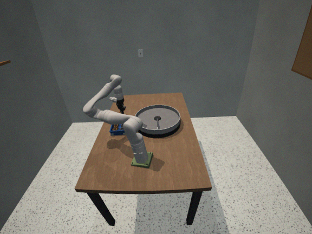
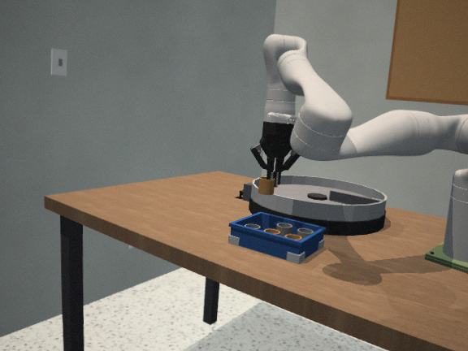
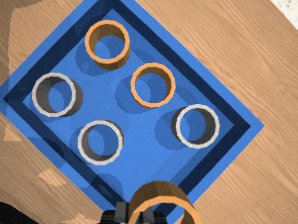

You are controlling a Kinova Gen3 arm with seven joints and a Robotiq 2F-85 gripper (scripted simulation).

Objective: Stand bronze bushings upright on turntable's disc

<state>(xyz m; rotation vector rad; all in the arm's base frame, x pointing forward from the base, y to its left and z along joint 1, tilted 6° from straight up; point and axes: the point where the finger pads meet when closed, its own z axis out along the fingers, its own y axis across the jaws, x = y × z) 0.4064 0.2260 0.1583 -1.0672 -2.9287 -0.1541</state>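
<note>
My gripper is shut on the side wall of a bronze bushing. It holds the bushing about upright, in the air above the blue crate. Two bronze bushings stand in the crate, one nearer a corner and one near the middle. Three steel bushings stand there too: one, a second and a third. The turntable's disc has a dark hub; no bushing shows on it.
A raised wall rings the disc. A thin upright divider runs from the hub toward it. The turntable stands beside the crate. The arm's base plate is on the table, and the arm hides part of the turntable's rim in the top view.
</note>
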